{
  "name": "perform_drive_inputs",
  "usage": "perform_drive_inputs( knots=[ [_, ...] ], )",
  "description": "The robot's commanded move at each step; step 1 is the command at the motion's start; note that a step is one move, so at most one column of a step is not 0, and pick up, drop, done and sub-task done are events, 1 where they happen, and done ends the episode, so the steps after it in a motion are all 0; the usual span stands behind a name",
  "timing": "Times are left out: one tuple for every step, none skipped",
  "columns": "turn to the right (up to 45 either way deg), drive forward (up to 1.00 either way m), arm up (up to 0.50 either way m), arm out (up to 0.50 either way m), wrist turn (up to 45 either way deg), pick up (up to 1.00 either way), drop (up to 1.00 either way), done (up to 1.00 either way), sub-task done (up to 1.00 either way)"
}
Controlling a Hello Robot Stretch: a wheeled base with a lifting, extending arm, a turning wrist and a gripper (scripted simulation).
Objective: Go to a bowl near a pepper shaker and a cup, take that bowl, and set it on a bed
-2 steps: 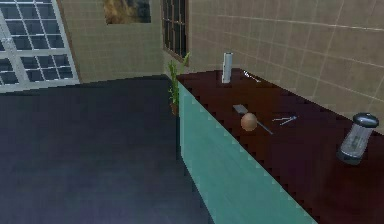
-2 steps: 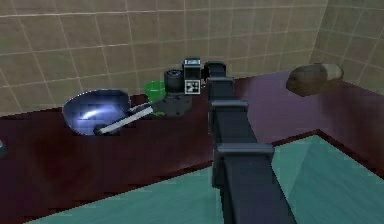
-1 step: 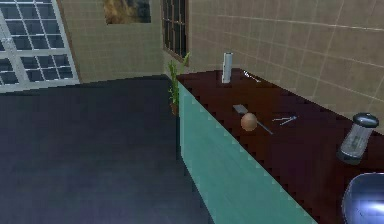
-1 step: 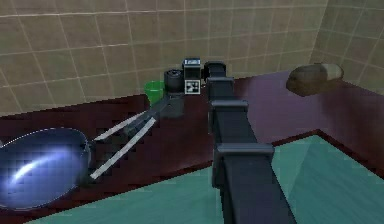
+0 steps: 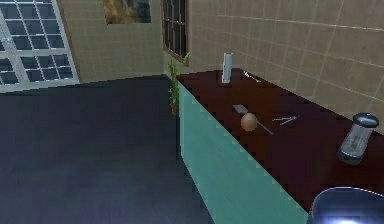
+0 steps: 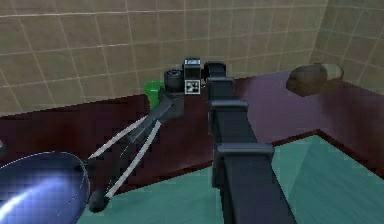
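Nearest us, at the forward view's bottom right, a shiny bluish bowl (image 5: pixel 350 206) sat on the near end of the dark red countertop (image 5: pixel 300 150). Just beyond it stood a glass shaker (image 5: pixel 358 137) with a metal cap.

In the arm side view the arm (image 6: pixel 240 150) stretched out over that countertop. The gripper (image 6: pixel 97 180) slanted down beside the bowl, and we could not tell whether they touched. We could not tell how its jaws stood, nor whether it held anything.

Farther along the counter lay an orange-brown round thing (image 5: pixel 248 122) and a thin metal utensil (image 5: pixel 283 121). A small green object (image 6: pixel 152 90) and a brown loaf (image 6: pixel 315 78) sat by the tiled wall (image 6: pixel 80 40). At the counter's far end stood a white roll (image 5: pixel 227 67).
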Motion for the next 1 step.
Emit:
perform_drive_inputs(
  knots=[
    [0.0, 0.00, 0.00, -0.28, 0.0, 0.00, 0.00, 0.00, 0.00]
  ],
)
